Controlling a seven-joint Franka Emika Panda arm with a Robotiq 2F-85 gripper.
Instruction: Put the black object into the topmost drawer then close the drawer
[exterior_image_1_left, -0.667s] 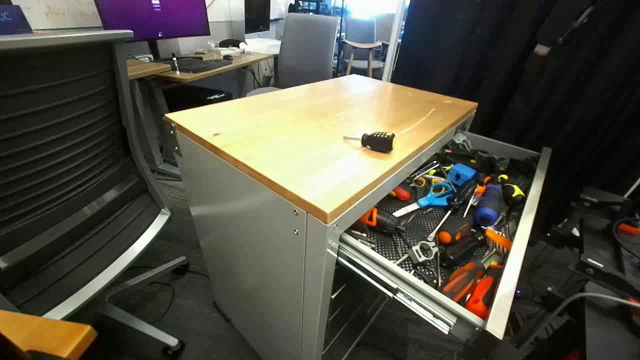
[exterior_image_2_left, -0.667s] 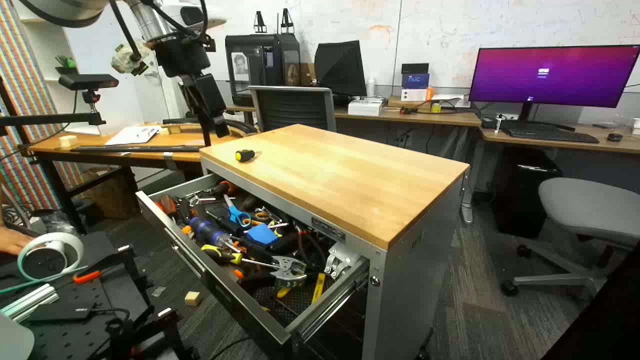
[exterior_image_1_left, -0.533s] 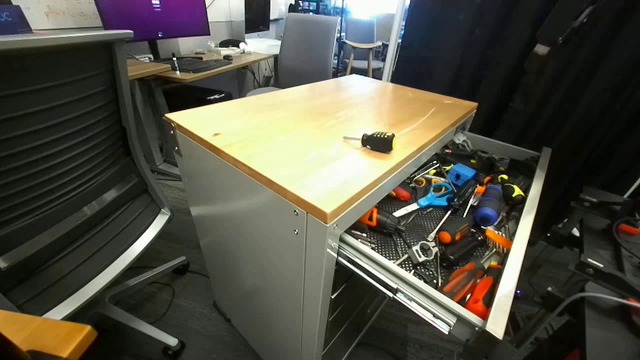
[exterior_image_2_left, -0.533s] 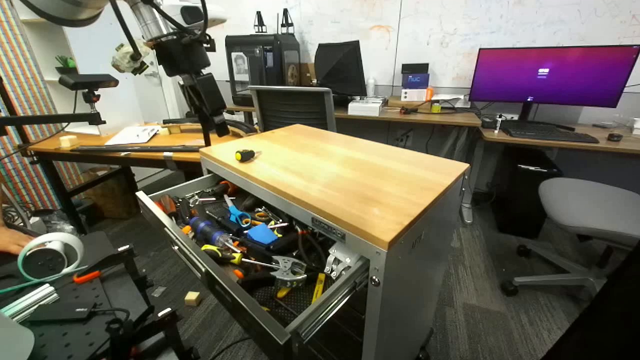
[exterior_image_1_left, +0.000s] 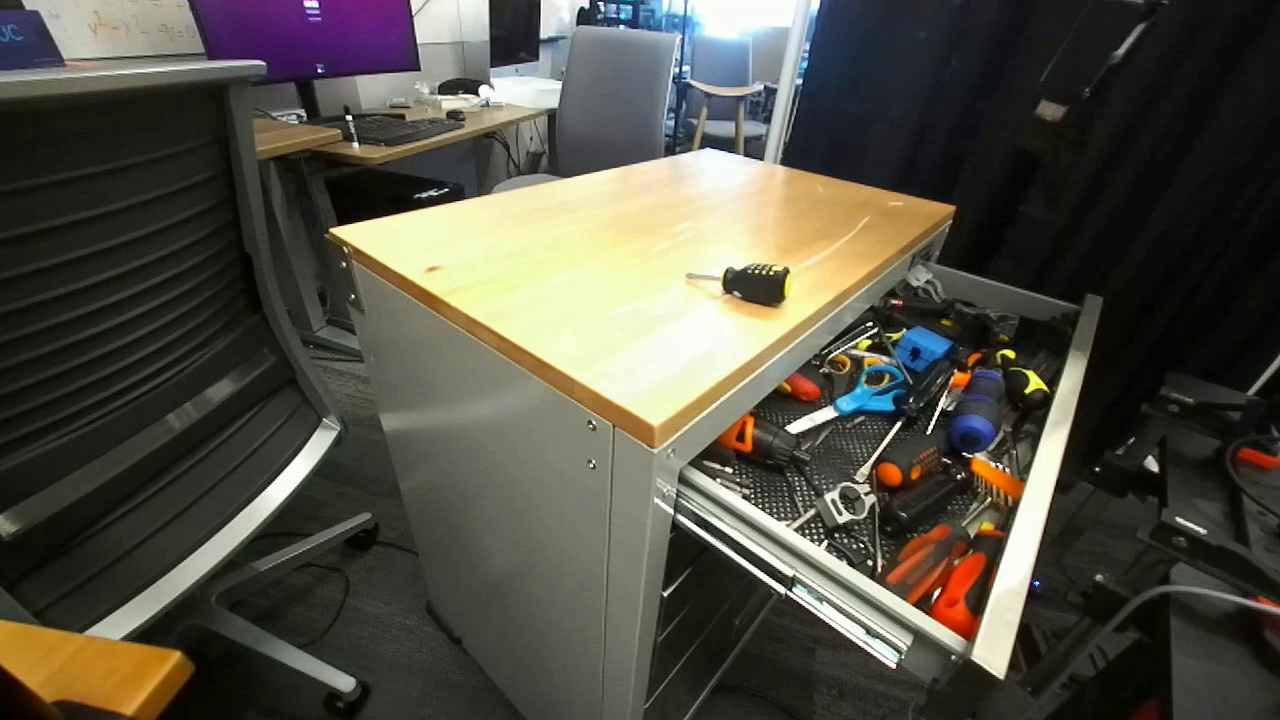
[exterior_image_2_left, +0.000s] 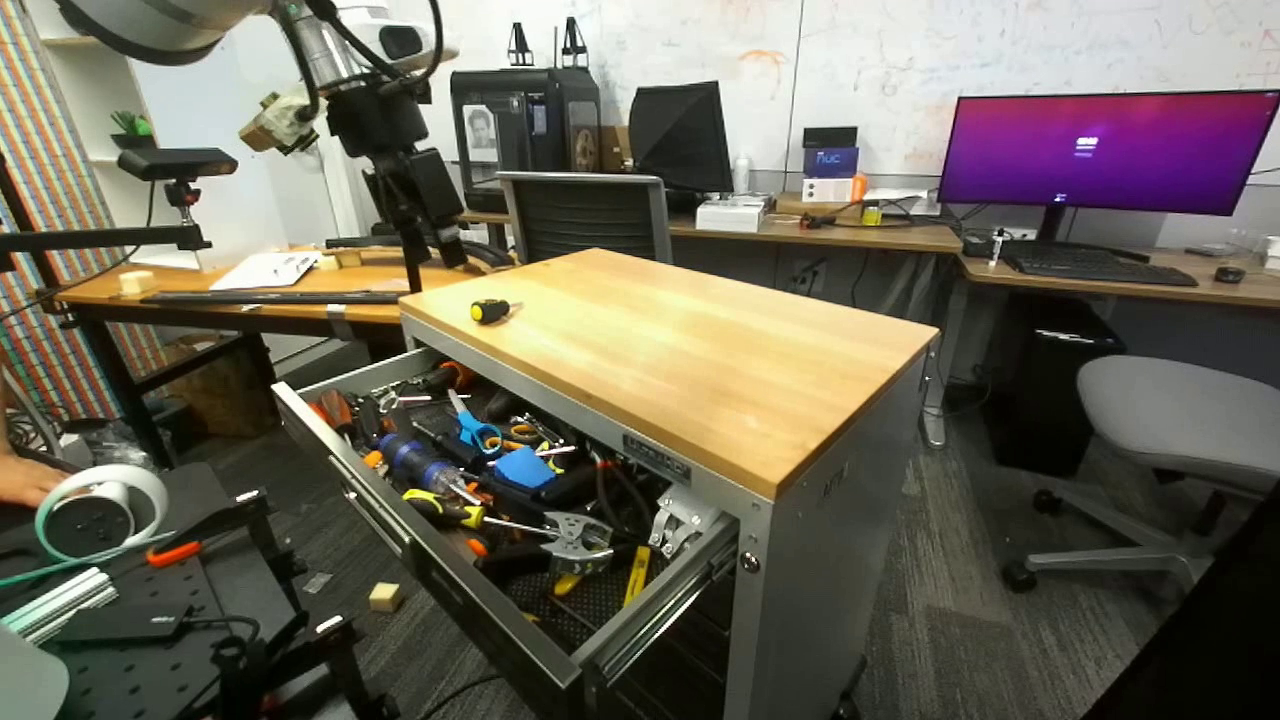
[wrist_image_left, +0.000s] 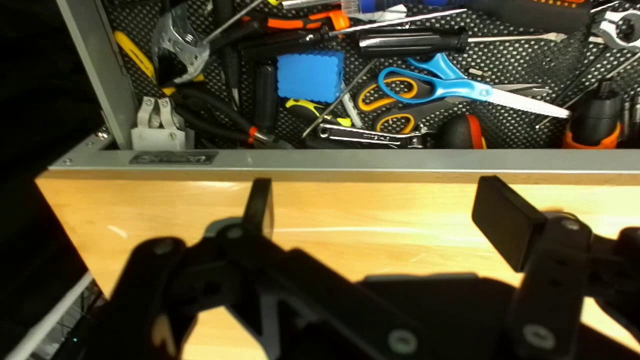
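Note:
The black object is a stubby black screwdriver with a yellow-spotted handle, lying on the wooden cabinet top near the drawer-side edge in both exterior views (exterior_image_1_left: 757, 284) (exterior_image_2_left: 490, 311). I cannot make it out in the wrist view. The topmost drawer is pulled out and full of tools; its front panel shows in both exterior views (exterior_image_1_left: 1040, 500) (exterior_image_2_left: 430, 545), and its side wall in the wrist view (wrist_image_left: 95, 65). My gripper (wrist_image_left: 381, 210) is open and empty above the wooden top. In an exterior view the gripper (exterior_image_2_left: 450, 250) hangs above and behind the screwdriver, apart from it.
The wooden cabinet top (exterior_image_2_left: 680, 350) has a flat edge above the drawer. Blue scissors (wrist_image_left: 450, 87), a blue block (wrist_image_left: 310, 76) and several tools lie in the drawer. A black cart (exterior_image_2_left: 190, 600) stands before the drawer. A hand (exterior_image_2_left: 25, 480) rests near it.
My gripper has moved a little to the right in an exterior view and left and slightly down in an exterior view. The screwdriver and the drawer have not moved.

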